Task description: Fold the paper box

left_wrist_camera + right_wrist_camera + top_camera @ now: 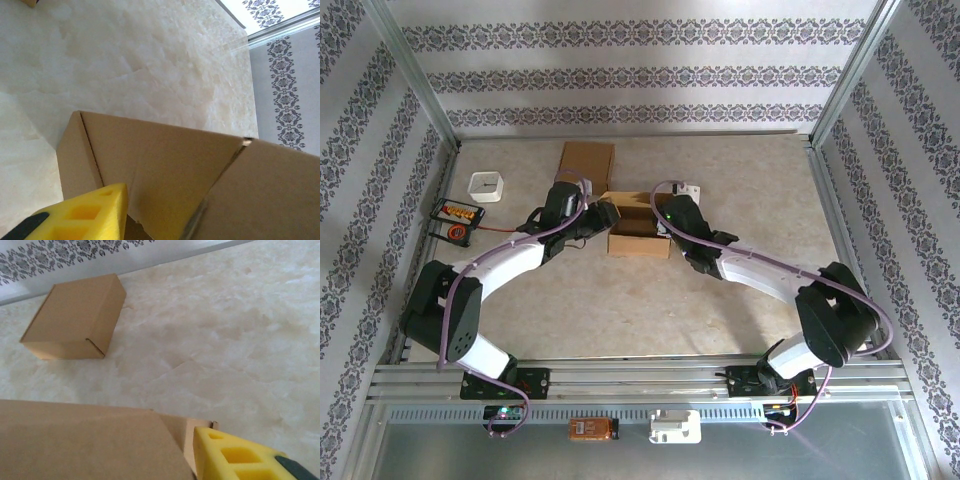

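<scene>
The half-folded brown paper box (638, 228) stands open-topped at mid-table. My left gripper (607, 213) is at its left wall and my right gripper (663, 214) is at its right wall. In the left wrist view one yellow finger (85, 215) rests low against the box's inner walls (160, 165), and a raised panel (270, 195) hides the other finger. In the right wrist view one yellow finger (240, 455) sits beside a box wall edge (200, 432), with a broad flap (85, 440) covering the other finger. Neither gap between the fingers shows.
A finished folded box (587, 160) (75, 317) lies behind the work box. A small white container (486, 186) and a black tray with orange items (456, 218) sit at far left. Metal frame rails border the table.
</scene>
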Action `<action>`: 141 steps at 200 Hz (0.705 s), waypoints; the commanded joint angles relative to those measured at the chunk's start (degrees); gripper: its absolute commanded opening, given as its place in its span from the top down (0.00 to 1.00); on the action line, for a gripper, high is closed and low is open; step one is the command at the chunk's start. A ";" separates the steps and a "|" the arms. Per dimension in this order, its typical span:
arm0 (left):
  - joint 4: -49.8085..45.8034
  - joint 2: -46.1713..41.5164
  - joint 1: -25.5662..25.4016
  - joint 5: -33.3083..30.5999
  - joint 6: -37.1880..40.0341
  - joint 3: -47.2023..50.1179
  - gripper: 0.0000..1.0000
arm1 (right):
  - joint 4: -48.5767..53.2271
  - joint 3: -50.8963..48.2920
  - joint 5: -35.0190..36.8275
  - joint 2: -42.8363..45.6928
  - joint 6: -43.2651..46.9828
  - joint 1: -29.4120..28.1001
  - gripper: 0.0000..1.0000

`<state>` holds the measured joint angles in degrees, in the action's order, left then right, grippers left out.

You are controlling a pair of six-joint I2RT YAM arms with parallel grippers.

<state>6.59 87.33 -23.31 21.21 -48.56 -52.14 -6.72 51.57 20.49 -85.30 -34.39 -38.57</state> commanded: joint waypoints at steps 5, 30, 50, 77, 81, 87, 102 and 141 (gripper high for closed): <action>-0.61 -3.32 -1.19 0.56 -0.37 1.28 0.57 | -0.84 -2.14 -0.18 3.65 -0.66 -0.91 0.55; -0.25 -5.15 -2.10 0.26 -0.46 2.34 0.49 | -0.62 -3.94 -0.36 6.25 -0.90 -1.14 0.51; -0.77 -6.47 -2.79 -0.24 -0.52 3.08 0.47 | -0.10 -5.03 -0.88 8.37 -0.50 -1.22 0.49; -1.61 -8.23 -3.91 -1.39 -0.55 4.53 0.46 | 0.50 -6.68 -2.13 11.65 0.18 -1.50 0.48; -1.66 -8.45 -4.13 -1.64 -0.54 4.71 0.45 | 0.42 -6.90 -2.40 12.10 0.28 -1.56 0.48; -1.75 -8.79 -4.43 -1.97 -0.49 5.07 0.45 | 0.48 -7.47 -2.71 12.82 0.53 -1.59 0.48; -1.93 -9.56 -4.97 -2.44 -0.60 5.94 0.44 | 0.45 -8.69 -3.31 13.94 0.53 -1.88 0.48; -2.42 -10.68 -6.56 -3.19 -0.07 6.17 0.43 | 1.33 -9.74 -4.64 15.58 1.41 -2.42 0.47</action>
<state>5.56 78.37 -28.40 19.18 -48.73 -46.06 -6.15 42.72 17.34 -71.29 -34.24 -40.29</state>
